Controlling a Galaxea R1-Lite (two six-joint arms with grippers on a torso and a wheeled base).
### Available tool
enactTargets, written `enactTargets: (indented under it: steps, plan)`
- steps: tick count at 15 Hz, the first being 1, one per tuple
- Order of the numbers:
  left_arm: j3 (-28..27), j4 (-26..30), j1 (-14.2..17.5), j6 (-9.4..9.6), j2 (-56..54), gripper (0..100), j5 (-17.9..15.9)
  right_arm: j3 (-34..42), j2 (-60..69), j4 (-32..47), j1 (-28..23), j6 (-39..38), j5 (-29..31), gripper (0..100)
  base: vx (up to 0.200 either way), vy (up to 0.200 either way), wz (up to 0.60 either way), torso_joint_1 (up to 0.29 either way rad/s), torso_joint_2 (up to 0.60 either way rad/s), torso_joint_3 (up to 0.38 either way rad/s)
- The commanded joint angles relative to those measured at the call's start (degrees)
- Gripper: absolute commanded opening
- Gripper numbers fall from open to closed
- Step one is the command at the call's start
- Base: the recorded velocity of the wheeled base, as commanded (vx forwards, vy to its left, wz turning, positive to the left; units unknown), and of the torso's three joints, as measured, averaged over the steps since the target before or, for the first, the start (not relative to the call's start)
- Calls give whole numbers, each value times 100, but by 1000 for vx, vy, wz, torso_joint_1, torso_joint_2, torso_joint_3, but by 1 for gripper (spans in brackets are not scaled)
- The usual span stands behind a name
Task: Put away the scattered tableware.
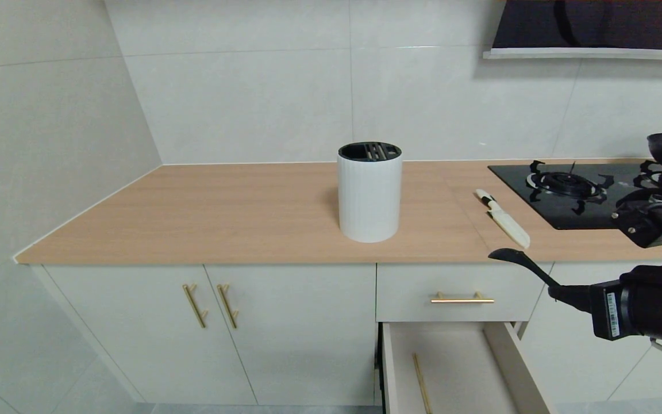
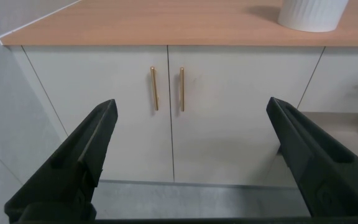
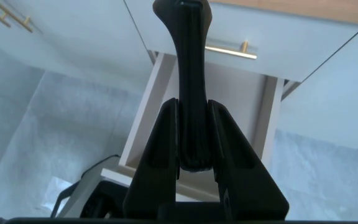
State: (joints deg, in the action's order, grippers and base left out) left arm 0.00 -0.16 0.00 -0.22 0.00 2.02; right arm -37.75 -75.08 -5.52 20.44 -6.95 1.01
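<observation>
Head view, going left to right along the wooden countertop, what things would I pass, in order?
white cylindrical utensil holder → knife lying flat → black gas hob

Shows left gripper point(image 2: 191, 107) splayed wide before two gold-handled cabinet doors point(image 2: 166, 124) — white ribbed holder point(image 2: 309, 14) near the counter's point(image 2: 166, 25) front edge.
</observation>
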Motion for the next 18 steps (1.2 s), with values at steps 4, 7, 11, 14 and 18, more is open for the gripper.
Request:
enactTargets:
  steps: [4, 7, 11, 14, 18]
  plan:
    - [0, -2, 0, -4, 0, 100, 0, 49, -349, -10, 12, 9, 4, 0, 0, 0, 0, 0, 0, 0]
    - [0, -2, 0, -4, 0, 100, 9, 58, -428, -10, 12, 9, 4, 0, 0, 0, 0, 0, 0, 0]
    - [0, -2, 0, -4, 0, 100, 0, 58, -428, -10, 12, 9, 13, 0, 0, 0, 0, 0, 0, 0]
    - [0, -2, 0, -4, 0, 100, 0, 58, -437, -10, 12, 9, 13, 0, 0, 0, 0, 0, 0, 0]
    - [0, -2, 0, -4, 0, 100, 9, 66, -481, -1, 12, 9, 13, 0, 0, 0, 0, -62, 146, 79]
